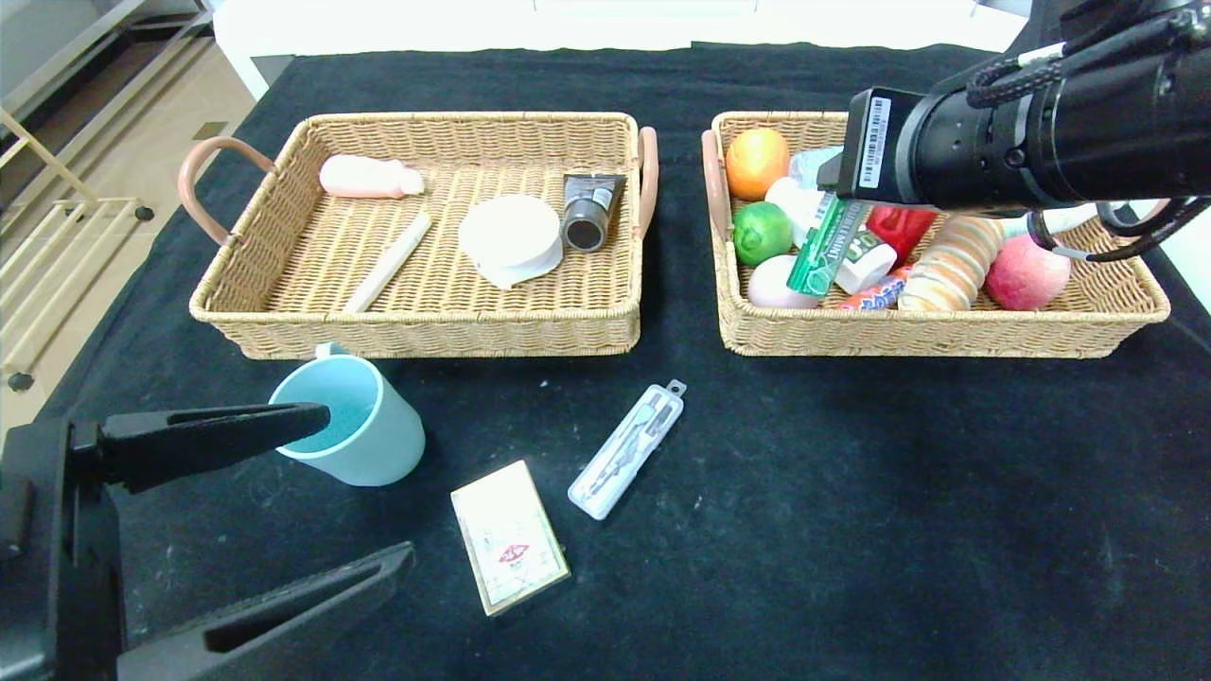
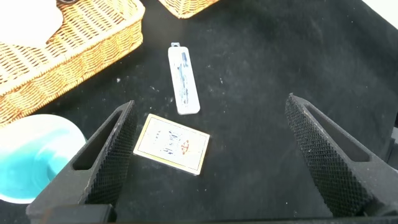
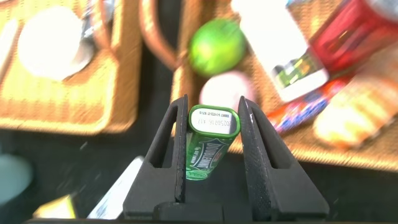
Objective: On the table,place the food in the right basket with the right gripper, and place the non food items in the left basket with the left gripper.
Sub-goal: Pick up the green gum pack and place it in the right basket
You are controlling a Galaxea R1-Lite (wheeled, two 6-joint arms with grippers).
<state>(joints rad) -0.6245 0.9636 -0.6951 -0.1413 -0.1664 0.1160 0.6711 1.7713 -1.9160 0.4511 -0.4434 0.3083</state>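
My right gripper (image 3: 213, 102) is shut on a green chewing-gum box (image 3: 208, 143) and holds it above the near-left part of the right basket (image 1: 946, 333). In the head view the gum box (image 1: 825, 248) hangs under the right gripper (image 1: 834, 200). My left gripper (image 1: 369, 482) is open and empty, high over the table's front left. In its wrist view the left gripper (image 2: 211, 102) stands over a card box (image 2: 172, 144). The clear pen case (image 1: 627, 448), card box (image 1: 509, 535) and light blue cup (image 1: 359, 426) lie on the black cloth.
The left basket (image 1: 416, 326) holds a pink bottle (image 1: 369, 176), a white stick (image 1: 390, 260), a white round pad (image 1: 511, 235) and a grey tube (image 1: 591, 210). The right basket holds an orange (image 1: 757, 161), a lime (image 1: 762, 232), an apple (image 1: 1026, 272) and several packets.
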